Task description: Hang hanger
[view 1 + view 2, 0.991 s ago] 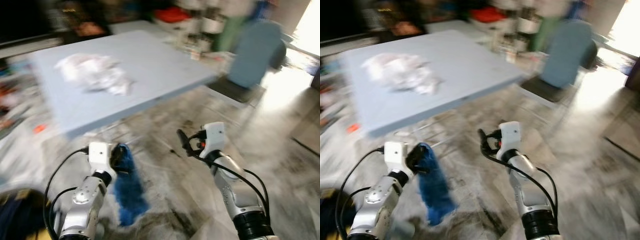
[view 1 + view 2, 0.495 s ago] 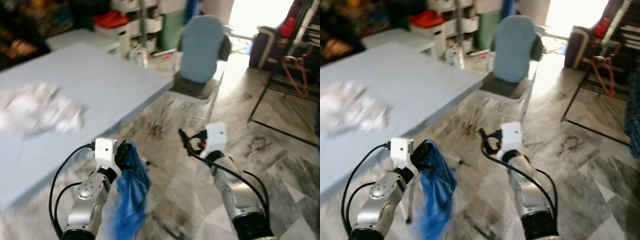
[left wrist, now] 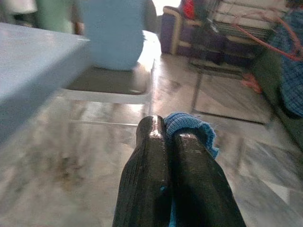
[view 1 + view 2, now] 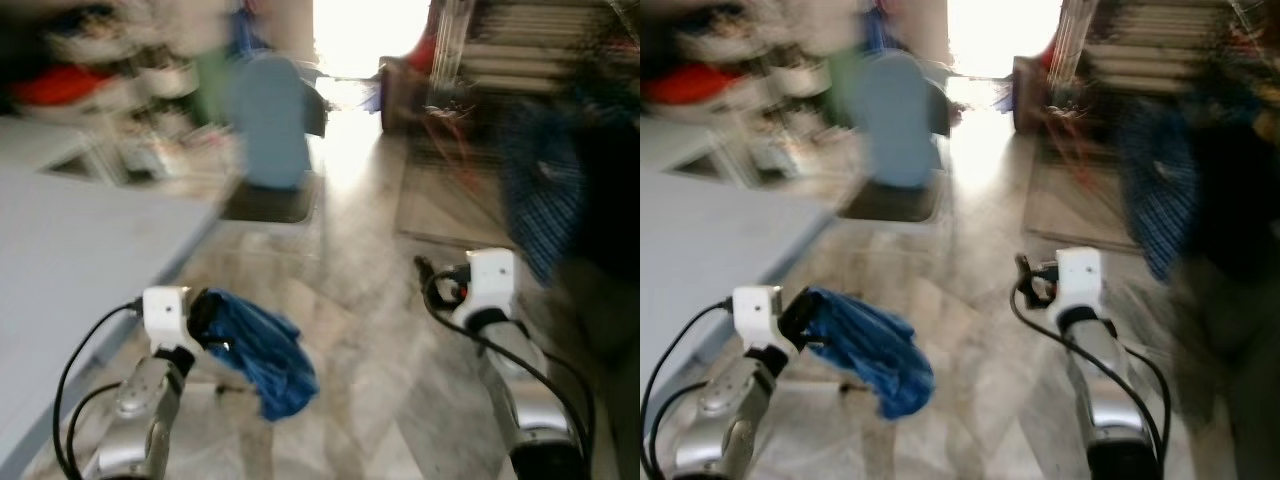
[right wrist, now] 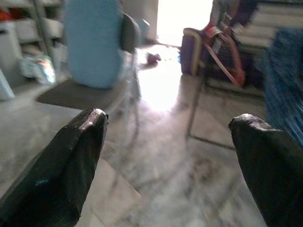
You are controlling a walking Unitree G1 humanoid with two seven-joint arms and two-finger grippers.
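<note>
The view has swung right since a moment ago, leaving the grey table [image 4: 70, 250] at the left edge. Nearest, the left gripper [image 3: 176, 142] pinches a blue cloth [image 4: 262, 350] between closed fingers; the right gripper [image 5: 165, 156] is spread wide, empty. Open marble floor [image 4: 370, 300] runs ahead past the blue chair [image 4: 268, 125]. Farther off, blurred, perhaps a red hanger [image 3: 265, 33] on a rack.

Both silver arms reach forward at waist height. The left end effector [image 4: 205, 318] is clamped on blue cloth [image 4: 262, 350]. The right end effector [image 5: 165, 156] appears empty, its fingers [image 5: 61, 165] spread wide apart.
</note>
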